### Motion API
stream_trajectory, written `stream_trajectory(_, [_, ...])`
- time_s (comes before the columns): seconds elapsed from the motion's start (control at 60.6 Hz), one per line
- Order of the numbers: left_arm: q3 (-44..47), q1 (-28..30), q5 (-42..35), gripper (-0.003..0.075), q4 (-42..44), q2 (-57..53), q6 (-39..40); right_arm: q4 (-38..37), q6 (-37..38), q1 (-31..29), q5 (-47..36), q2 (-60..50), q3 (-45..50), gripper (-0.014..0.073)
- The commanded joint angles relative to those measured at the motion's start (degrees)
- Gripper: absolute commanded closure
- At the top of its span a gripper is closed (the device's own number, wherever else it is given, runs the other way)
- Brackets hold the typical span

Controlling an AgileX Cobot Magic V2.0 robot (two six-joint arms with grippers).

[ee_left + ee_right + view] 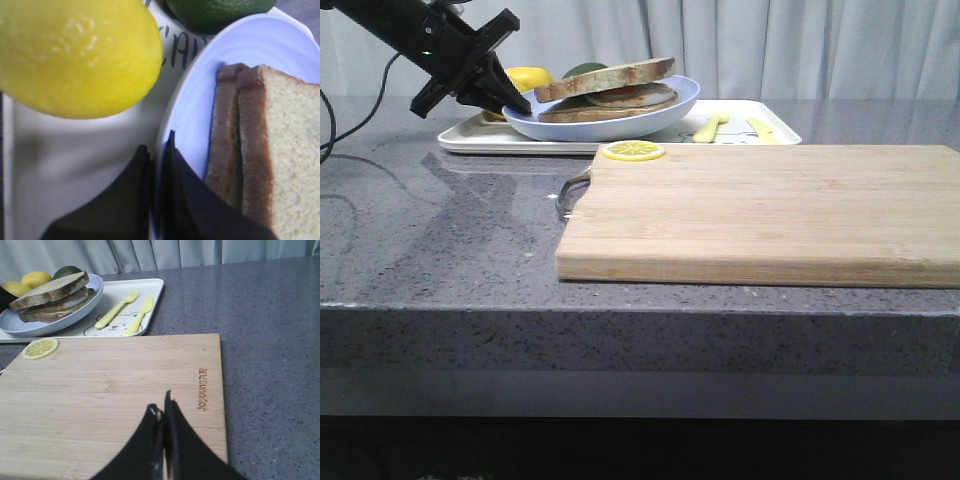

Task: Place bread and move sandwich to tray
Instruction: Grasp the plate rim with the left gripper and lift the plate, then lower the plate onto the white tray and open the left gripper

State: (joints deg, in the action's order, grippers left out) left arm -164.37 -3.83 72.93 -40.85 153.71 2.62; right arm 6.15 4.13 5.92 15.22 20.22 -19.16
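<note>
The sandwich (610,88), two brown-crusted slices around a white egg, lies on the pale blue plate (620,122). The plate is over the left part of the white tray (750,125); I cannot tell whether it rests on it. The top bread slice (50,287) sits slightly tilted. My left gripper (515,103) is shut on the plate's left rim; the left wrist view shows its fingers (157,145) pinching the rim (240,55) beside the sandwich (260,140). My right gripper (162,407) is shut and empty above the cutting board (100,390).
Two lemons (75,55) and a green lime (215,10) lie on the tray behind the plate. A yellow fork (117,307) and knife (140,315) lie on the tray's right part. A lemon slice (633,151) sits on the wooden board's (770,210) far left corner.
</note>
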Motion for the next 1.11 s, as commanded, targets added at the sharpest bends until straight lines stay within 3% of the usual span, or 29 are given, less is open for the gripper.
stream_trajectory(0.0, [-1.97,-0.32,-0.88,0.0736,-4.28,-4.72,-0.05,-0.09,-0.08,0.08,-4.42,0.23,-1.6,0.0645])
stream_trajectory(0.116, [-1.97,-0.32,-0.88,0.0656,-4.0,-4.72,-0.05,-0.09,-0.08,0.08,-4.42,0.23,-1.6,0.0645])
stream_trajectory(0.33, [-1.97,-0.32,-0.88,0.0335,-4.0,-4.72,-1.12,-0.09,-0.08,0.08,-4.42,0.23,-1.6,0.0645])
stream_trajectory(0.413, [-2.11,-0.32,-0.88,0.0304,-4.0,-4.72,-1.12,-0.09,-0.08,0.08,-4.42,0.23,-1.6,0.0645])
stream_trajectory(0.561, [-4.8,-0.06,-0.88,0.0325,-4.33,-4.72,-1.12,-0.09,-0.08,0.08,-4.35,0.28,-1.6,0.0645])
stream_trajectory(0.693, [-9.13,0.35,-0.88,0.0413,-4.56,-4.72,-1.12,-0.09,-0.08,0.08,-3.65,0.28,-1.6,0.0645])
stream_trajectory(0.809, [-10.73,0.95,-0.88,0.0564,-4.9,-5.36,-1.02,-0.09,-0.08,0.08,-3.51,0.28,-1.6,0.0645])
stream_trajectory(0.908, [-10.73,1.36,-0.88,0.0739,-5.11,-6.4,-1.02,-0.09,-0.08,0.08,-3.57,0.28,-1.6,0.0645])
stream_trajectory(1.089, [-10.73,1.5,-0.88,0.0741,-4.51,-9.29,-1.02,-0.09,-0.08,0.08,-3.57,0.28,-1.6,0.0645])
